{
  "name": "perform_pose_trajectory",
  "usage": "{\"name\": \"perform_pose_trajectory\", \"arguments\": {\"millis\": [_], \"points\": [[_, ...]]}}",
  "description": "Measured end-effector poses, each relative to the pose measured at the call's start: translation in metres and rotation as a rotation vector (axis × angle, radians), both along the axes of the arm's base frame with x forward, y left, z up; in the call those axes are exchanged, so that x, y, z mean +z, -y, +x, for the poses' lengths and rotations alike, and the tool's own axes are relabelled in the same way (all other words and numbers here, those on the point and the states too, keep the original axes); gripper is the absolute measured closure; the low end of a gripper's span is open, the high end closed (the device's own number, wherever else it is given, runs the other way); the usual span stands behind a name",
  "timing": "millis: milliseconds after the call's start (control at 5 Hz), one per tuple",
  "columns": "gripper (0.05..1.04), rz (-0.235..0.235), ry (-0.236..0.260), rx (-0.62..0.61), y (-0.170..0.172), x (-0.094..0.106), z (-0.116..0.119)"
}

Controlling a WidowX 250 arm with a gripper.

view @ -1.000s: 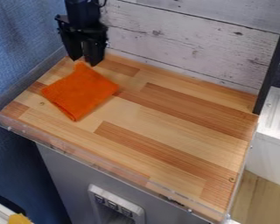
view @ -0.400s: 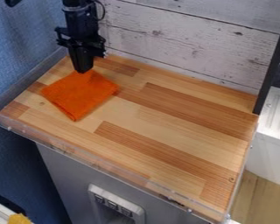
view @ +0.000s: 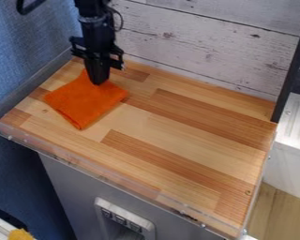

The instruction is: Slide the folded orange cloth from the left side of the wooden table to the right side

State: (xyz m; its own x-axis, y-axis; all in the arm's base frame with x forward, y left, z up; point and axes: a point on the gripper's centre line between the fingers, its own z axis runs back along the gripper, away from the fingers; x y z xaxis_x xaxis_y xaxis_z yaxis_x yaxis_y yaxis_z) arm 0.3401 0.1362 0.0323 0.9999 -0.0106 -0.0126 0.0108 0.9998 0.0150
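Gripper (view: 99,82) at orange cloth (view: 84,102), nr far corner; wood ctr (view: 177,126) below — can't tell if open/shut

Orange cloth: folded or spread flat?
Looks folded: the cloth lies flat as a compact, thick-edged square, with layered edges at its lower left. How many folds, I cannot tell.

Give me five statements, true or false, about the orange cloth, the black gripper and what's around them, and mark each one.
1. The square orange cloth lies on the striped wooden tabletop. True.
2. The black robot gripper is at the cloth's nearest corner to the camera. False: it is at the far end.
3. A whitewashed plank wall stands behind the tabletop. True.
4. The cloth lies toward the picture's right. False: toward the left.
5. A yellow object shows at lower left. True.
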Motion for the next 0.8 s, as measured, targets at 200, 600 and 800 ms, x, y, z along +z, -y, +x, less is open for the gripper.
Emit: {"name": "perform_pose_trajectory", "arguments": {"millis": [200, 600, 800], "points": [[1.025, 0.000, 0.002, -0.004, 0.004, -0.014, -0.007], [1.025, -0.003, 0.015, -0.010, 0.024, -0.021, -0.011], [1.025, -0.001, 0.014, -0.006, 0.052, -0.022, -0.010]]}}
